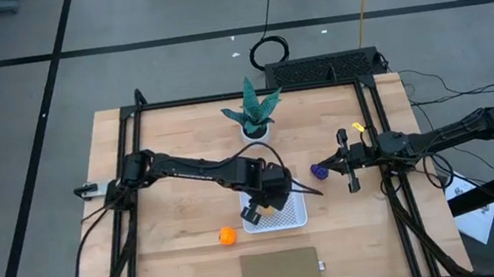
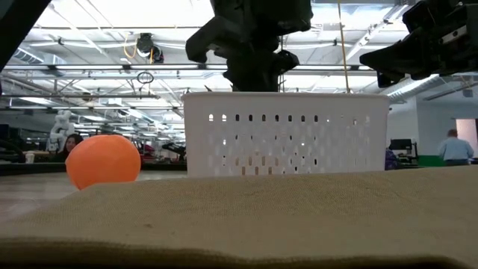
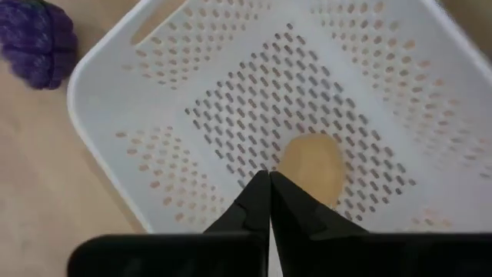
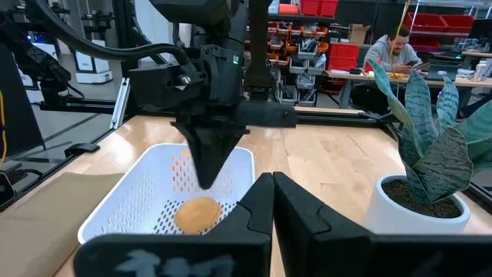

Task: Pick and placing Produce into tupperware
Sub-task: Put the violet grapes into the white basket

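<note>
A white perforated tupperware (image 1: 288, 217) stands on the wooden table, and a tan-yellow oval (image 3: 310, 165) lies on its base. My left gripper (image 3: 269, 178) hangs above it, pointing down, shut and holding nothing; the right wrist view shows its tip (image 4: 206, 181) just above the oval (image 4: 198, 214). A dark purple lump (image 1: 319, 171) lies on the table beside the tupperware's far right corner. An orange ball (image 1: 227, 236) rests on the table to the tupperware's left. My right gripper (image 4: 267, 181) waits shut at the right, level, pointing at the tupperware.
A flat tan pad (image 1: 281, 271) lies near the table's front edge, just in front of the tupperware. A green potted plant (image 1: 253, 114) stands at the far edge. Black frame rails (image 1: 127, 173) run along the table's left and right sides.
</note>
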{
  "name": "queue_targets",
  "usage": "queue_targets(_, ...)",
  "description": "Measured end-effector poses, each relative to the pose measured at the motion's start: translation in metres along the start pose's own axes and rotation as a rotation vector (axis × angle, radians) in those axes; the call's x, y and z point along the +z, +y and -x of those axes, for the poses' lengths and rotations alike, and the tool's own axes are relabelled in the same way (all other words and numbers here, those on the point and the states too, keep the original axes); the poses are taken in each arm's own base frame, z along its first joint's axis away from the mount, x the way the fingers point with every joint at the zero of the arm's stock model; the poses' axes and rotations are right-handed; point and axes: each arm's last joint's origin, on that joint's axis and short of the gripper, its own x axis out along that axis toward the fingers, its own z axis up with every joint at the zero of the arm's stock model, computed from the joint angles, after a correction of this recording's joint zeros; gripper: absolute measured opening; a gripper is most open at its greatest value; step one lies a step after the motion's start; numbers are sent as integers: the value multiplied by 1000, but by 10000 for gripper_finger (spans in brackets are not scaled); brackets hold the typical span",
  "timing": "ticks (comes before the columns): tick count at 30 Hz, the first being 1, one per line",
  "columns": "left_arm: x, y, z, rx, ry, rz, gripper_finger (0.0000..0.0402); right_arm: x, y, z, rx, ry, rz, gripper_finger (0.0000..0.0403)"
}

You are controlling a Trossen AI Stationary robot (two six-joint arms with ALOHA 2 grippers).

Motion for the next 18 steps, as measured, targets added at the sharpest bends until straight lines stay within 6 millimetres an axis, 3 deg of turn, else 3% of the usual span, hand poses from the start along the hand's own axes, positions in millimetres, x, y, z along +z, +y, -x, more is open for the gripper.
queue_targets(6, -4, -2, 35, 97, 38, -2, 2, 0, 0, 0, 0, 4, 1, 0)
queue_targets(18, -20, -4, 162, 381, -154, 137, 0, 0, 0, 0, 1, 4, -9, 0)
